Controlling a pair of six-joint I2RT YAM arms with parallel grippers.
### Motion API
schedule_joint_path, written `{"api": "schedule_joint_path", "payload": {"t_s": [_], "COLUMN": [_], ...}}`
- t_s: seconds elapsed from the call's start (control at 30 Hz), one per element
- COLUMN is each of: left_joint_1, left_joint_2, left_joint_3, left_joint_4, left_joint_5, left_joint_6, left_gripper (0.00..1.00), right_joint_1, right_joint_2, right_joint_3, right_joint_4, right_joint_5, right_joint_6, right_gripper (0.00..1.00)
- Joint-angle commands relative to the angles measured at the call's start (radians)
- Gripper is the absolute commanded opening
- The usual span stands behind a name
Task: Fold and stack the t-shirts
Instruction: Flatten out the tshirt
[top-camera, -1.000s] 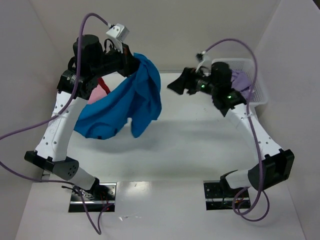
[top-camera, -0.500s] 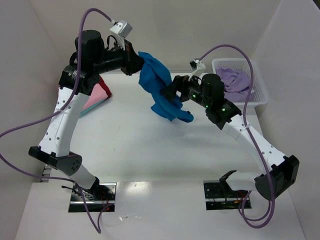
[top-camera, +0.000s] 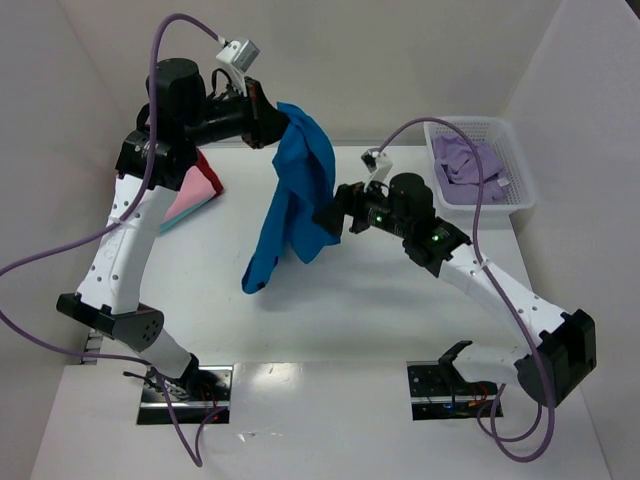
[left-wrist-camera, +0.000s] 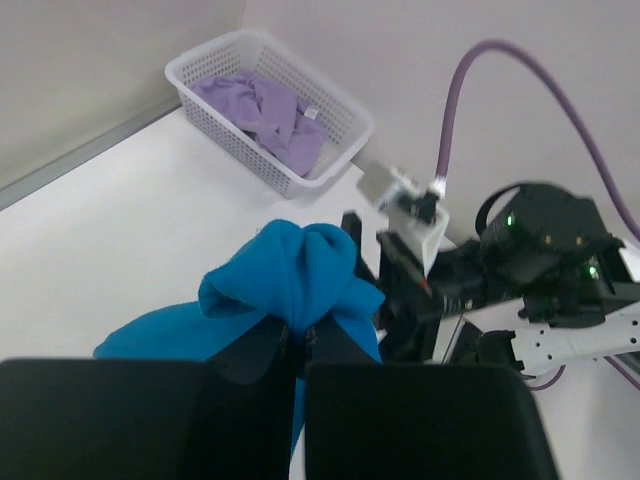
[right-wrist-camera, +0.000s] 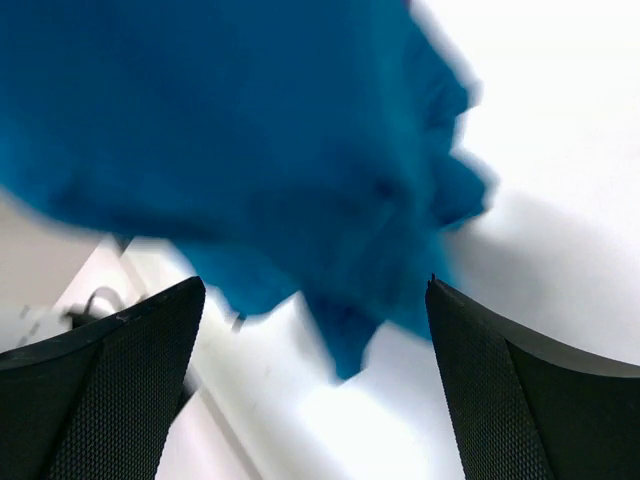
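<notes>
Blue shirt (right-wrist-camera: 250, 150), pretty blurry, fills most of the top in front of the white table (right-wrist-camera: 560, 180), and the gripper (right-wrist-camera: 313, 290) has its two dark textured fingers (right-wrist-camera: 110, 390) spread wide at the bottom corners, with the cloth's lowest flap showing between them.

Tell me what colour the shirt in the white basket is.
The shirt in the basket is lavender; the left wrist view shows it best.
</notes>
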Motion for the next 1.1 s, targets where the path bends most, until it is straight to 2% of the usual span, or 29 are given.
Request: {"api": "schedule_joint_path", "payload": {"t_s": [0.0,0.27,0.57,0.67,0.97,1.03,1.07], "left_joint_1": [0.006,0.006,0.006,0.006,0.016,0.016,0.016], "left_joint_2": [-0.026,0.012,0.021,0.012,-0.008,-0.008,-0.008], "left_joint_3": [0.049,0.071,0.091,0.091,0.082,0.072,0.072], "left_joint_4": [0.089,0.098,0.109,0.109,0.109,0.109,0.109], "left_joint_5": [0.010,0.022,0.052,0.062,0.062,0.072,0.072], "left_joint_6": [-0.032,-0.041,-0.060,-0.060,-0.050,-0.050,-0.050], "left_gripper": [0.00,0.00,0.00,0.00,0.00,0.00,0.00], "right_joint_1": [0.063,0.101,0.101,0.101,0.101,0.101,0.101], "right_joint_2": [-0.122,-0.186,-0.067,-0.039,-0.010,-0.010,-0.010], "right_joint_3": [-0.059,-0.174,-0.154,-0.118,-0.081,-0.081,-0.081], "right_joint_4": [0.020,-0.004,0.048,0.057,0.055,0.091,0.100], "right_joint_5": [-0.030,0.006,0.120,0.236,0.295,0.273,0.237], "right_joint_6": [0.041,0.091,-0.014,-0.047,-0.084,-0.084,-0.075], "right_gripper": [0.96,0.96,0.97,0.98,0.98,0.94,0.88]}}
